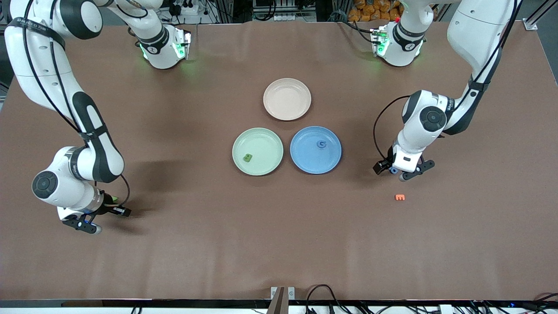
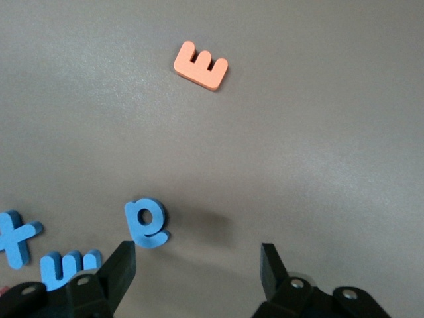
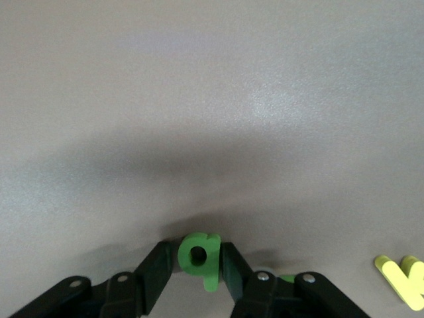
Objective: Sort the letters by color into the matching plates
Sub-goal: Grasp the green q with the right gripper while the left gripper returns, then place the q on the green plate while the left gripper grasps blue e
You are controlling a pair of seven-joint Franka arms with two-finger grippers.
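Only the right wrist view showed the right gripper (image 3: pixel 199 262) low over the table's right-arm end, fingers pinched on a green letter (image 3: pixel 198 257), a yellow letter (image 3: pixel 401 278) nearby. Mid-table, the green plate (image 1: pixel 257 151) and blue plate (image 1: pixel 315 149) each held one letter. The left gripper (image 2: pixel 197 265) hung wide open, empty, beside blue letters (image 2: pixel 147 222) and an orange letter (image 2: pixel 201 65)

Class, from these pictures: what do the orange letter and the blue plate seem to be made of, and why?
Orange letter: probably foam, matte; thick flat-cut slab with soft, dull edges. Blue plate: likely matte plastic or a similar composite; smooth, even colour, no gloss. Neither can be confirmed by sight.
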